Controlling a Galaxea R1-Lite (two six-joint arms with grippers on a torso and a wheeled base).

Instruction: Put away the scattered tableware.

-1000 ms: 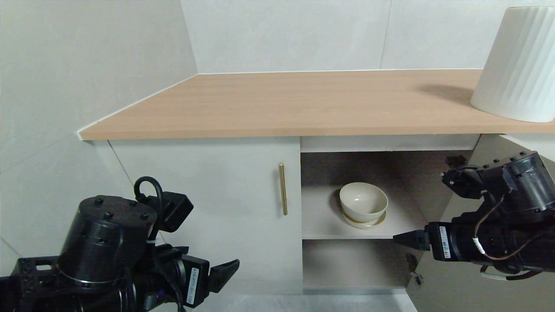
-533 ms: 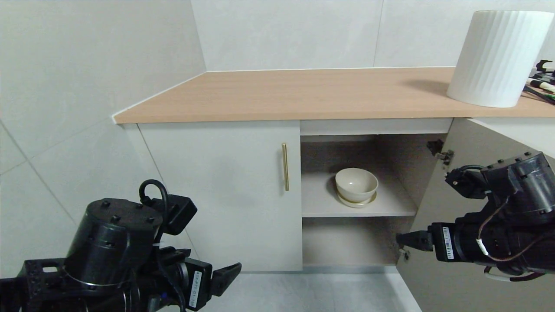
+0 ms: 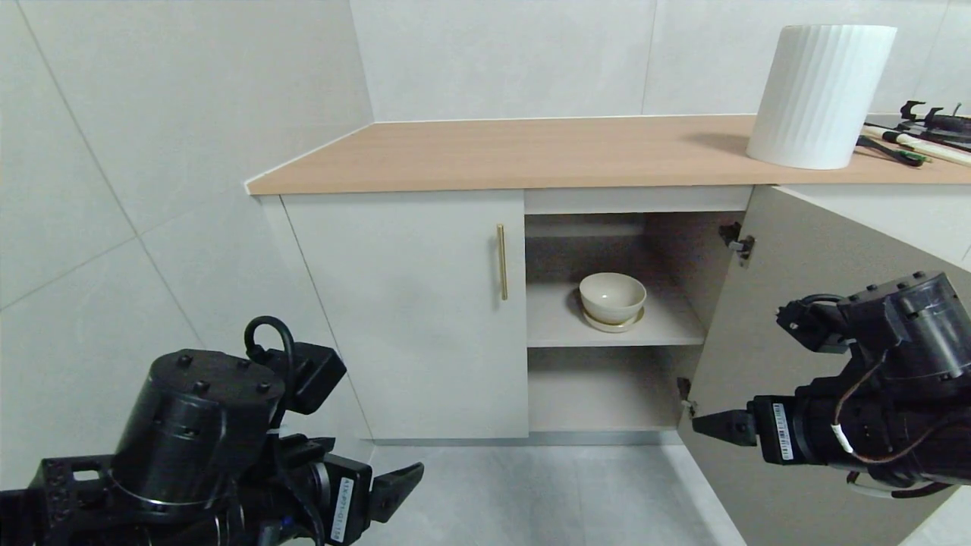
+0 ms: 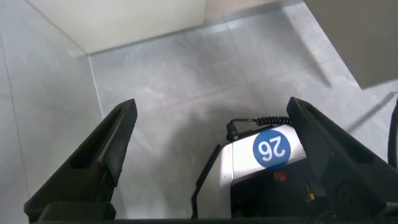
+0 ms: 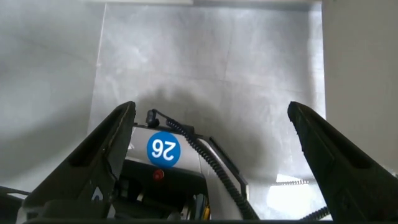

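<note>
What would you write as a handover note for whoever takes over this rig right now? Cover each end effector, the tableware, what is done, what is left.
Left end effector: open, empty, low over the floor.
Right end effector: open, empty, near the open cabinet door.
Bowl sits on plate on the upper shelf.
Done: both shelved.
Left: probably shut that door.

A bowl (image 3: 612,293) sits on a saucer (image 3: 611,325) inside the open cabinet (image 3: 554,322).
</note>
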